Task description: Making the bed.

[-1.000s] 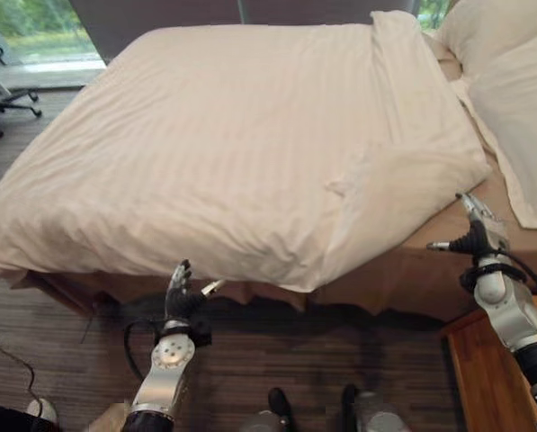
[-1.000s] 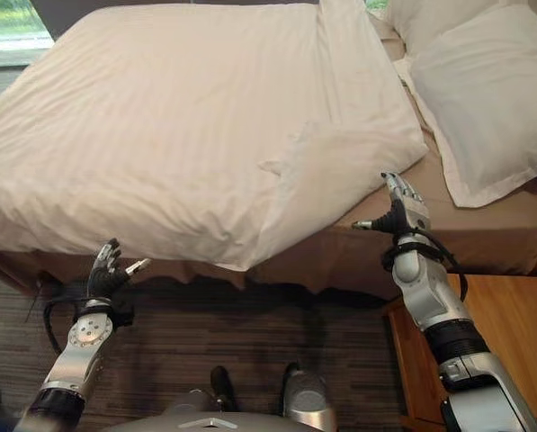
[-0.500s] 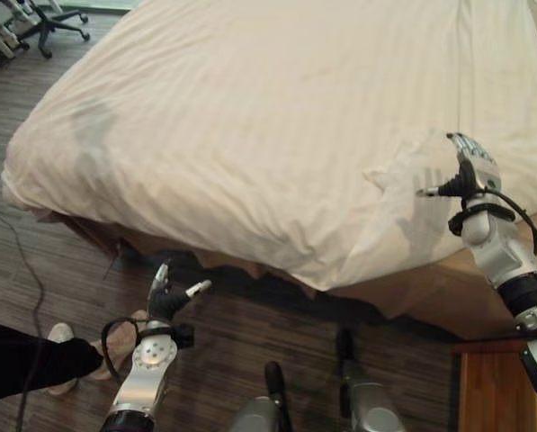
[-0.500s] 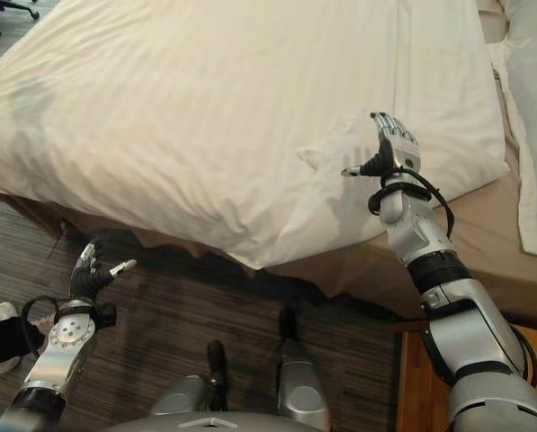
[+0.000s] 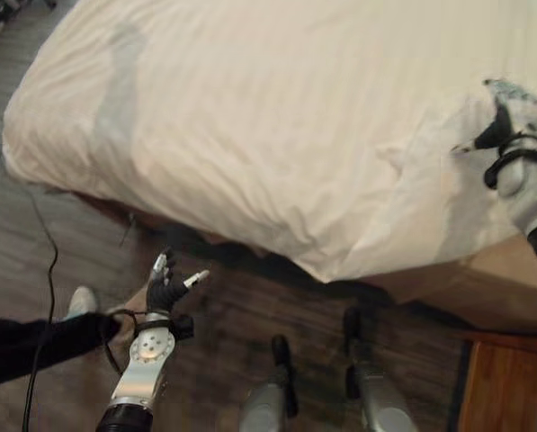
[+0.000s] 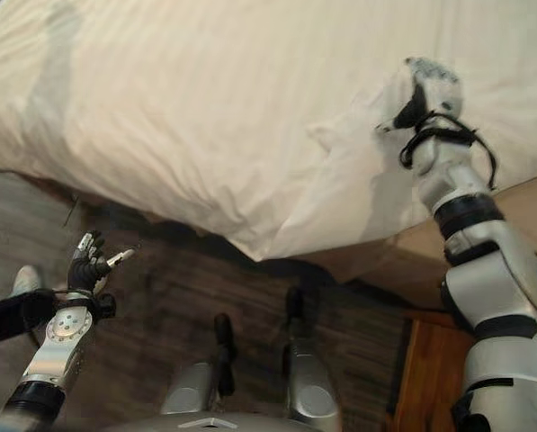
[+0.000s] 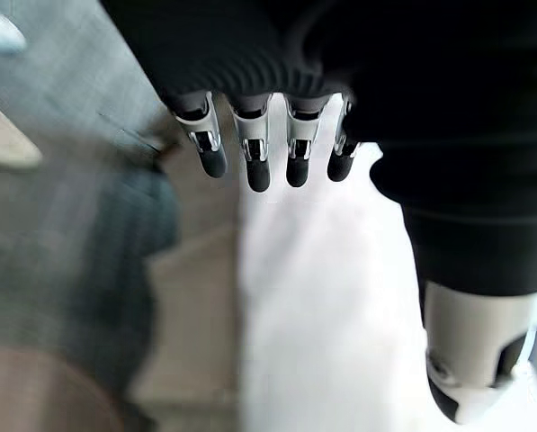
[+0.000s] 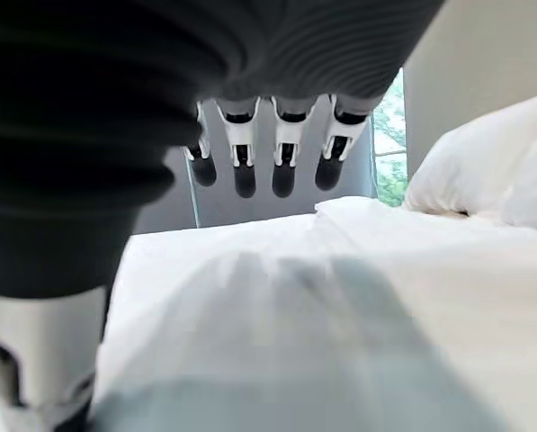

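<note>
A cream striped duvet point(image 5: 277, 126) covers the bed, its near edge hanging over the side, with a folded-back corner point(image 5: 430, 207) at the right. My right hand point(image 5: 506, 112) is over that folded corner, fingers straight and open, just above the cloth point(image 8: 340, 324). My left hand point(image 5: 167, 286) is low over the dark floor, in front of the bed's near edge, open with fingers spread and nothing in it. In the left wrist view its fingers point(image 7: 255, 157) point toward the white duvet edge point(image 7: 340, 297).
A person's dark trouser leg and pale shoe point(image 5: 79, 301) lie on the floor at the left, near my left hand. A wooden nightstand point(image 5: 502, 382) stands at the lower right. White pillows point(image 8: 484, 171) lie at the bed's head.
The camera has tilted further down and toward the bed's near edge. My right hand has moved from the bed's side onto the folded duvet corner. The left hand stays low.
</note>
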